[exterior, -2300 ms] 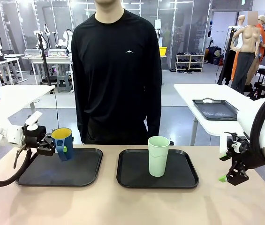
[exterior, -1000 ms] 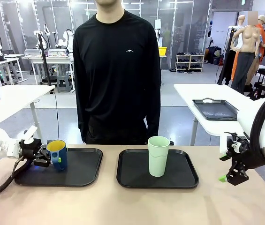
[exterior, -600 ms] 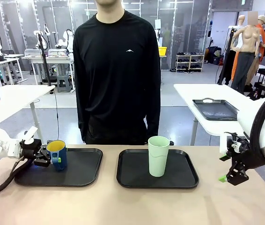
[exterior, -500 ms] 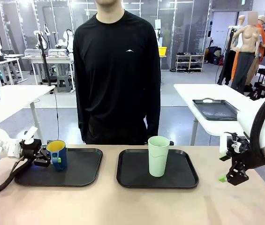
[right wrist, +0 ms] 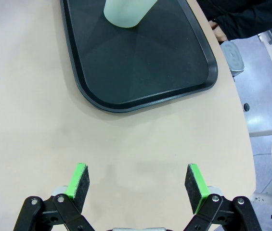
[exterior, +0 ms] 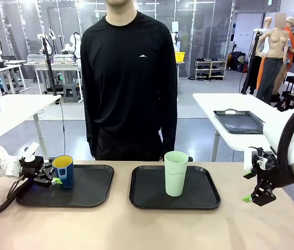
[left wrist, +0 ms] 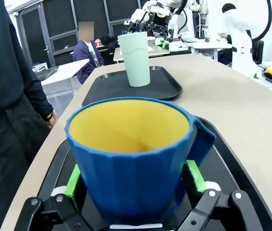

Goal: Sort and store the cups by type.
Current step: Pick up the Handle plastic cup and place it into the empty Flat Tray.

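Front view: your left gripper (exterior: 52,180) sits at the left end of the left black tray (exterior: 92,190), fingers spread either side of the dark blue mug (exterior: 63,171), which stands upright on that tray; in the left wrist view the green pads (left wrist: 195,175) flank the mug with slight gaps, so it looks released, not clamped. The mint-green tumbler (exterior: 176,173) stands upright on the right black tray (exterior: 204,192), just right of the left tray. Your right gripper (right wrist: 138,185) hangs spread wide, holding nothing, over bare table (right wrist: 25,120), well right of the left tray.
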You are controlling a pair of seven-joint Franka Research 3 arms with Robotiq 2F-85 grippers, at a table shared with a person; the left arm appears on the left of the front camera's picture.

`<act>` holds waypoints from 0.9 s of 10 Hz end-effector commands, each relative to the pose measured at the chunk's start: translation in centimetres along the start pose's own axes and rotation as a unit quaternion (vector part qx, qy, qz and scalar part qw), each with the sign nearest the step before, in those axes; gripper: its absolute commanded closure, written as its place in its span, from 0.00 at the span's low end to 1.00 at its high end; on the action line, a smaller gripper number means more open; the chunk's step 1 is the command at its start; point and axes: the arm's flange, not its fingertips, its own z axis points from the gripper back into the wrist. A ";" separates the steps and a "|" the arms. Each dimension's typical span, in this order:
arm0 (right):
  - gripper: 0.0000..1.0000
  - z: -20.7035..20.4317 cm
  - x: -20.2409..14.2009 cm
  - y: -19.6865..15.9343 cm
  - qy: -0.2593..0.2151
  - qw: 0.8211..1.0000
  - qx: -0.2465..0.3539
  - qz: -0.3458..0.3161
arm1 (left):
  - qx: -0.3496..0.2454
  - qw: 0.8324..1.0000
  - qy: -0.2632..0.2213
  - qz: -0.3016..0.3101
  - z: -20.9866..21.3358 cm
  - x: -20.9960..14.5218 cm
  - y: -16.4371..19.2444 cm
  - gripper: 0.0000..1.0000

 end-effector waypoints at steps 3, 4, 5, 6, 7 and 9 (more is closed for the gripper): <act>0.00 -0.1 0.0 0.0 0.002 1.000 -0.006 -0.003 | 0.024 0.999 0.003 -0.022 2.2 -0.6 -1.2 0.00; 0.00 -0.1 0.0 0.0 0.002 1.000 -0.006 -0.003 | 0.034 0.999 -0.003 -0.020 3.1 -0.6 -1.4 0.00; 0.00 -0.1 0.0 0.0 0.002 1.000 -0.006 -0.003 | 0.052 0.999 -0.006 -0.008 4.2 -0.5 -1.6 0.00; 0.00 -0.1 0.0 0.0 0.002 1.000 -0.006 -0.003 | 0.065 0.998 -0.003 -0.003 5.2 -0.5 -2.0 0.00; 0.00 -0.1 0.0 0.0 0.002 1.000 -0.006 -0.003 | 0.078 0.997 -0.002 -0.003 6.3 -0.5 -2.5 0.00; 0.00 -0.1 0.0 0.0 0.002 1.000 -0.006 -0.003 | 0.099 0.995 -0.017 -0.006 8.1 -0.3 -3.7 0.00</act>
